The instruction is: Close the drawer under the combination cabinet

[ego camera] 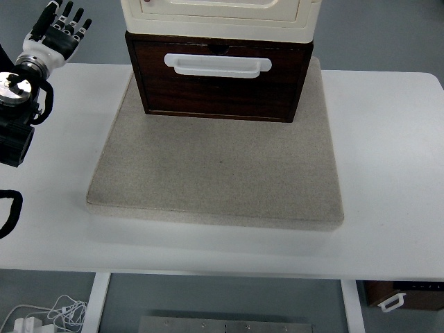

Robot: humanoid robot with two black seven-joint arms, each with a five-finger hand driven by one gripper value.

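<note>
A dark wooden drawer with a white handle sticks out forward from under a cream cabinet at the back middle of the table. It stands on a grey mat. My left hand is raised at the far left, well left of the drawer, with its fingers spread and holding nothing. My left arm runs down the left edge. The right arm is out of view.
The white table surrounds the mat. Below its near edge, white cables lie on the floor at the left and a dark box with a white handle sits at the right.
</note>
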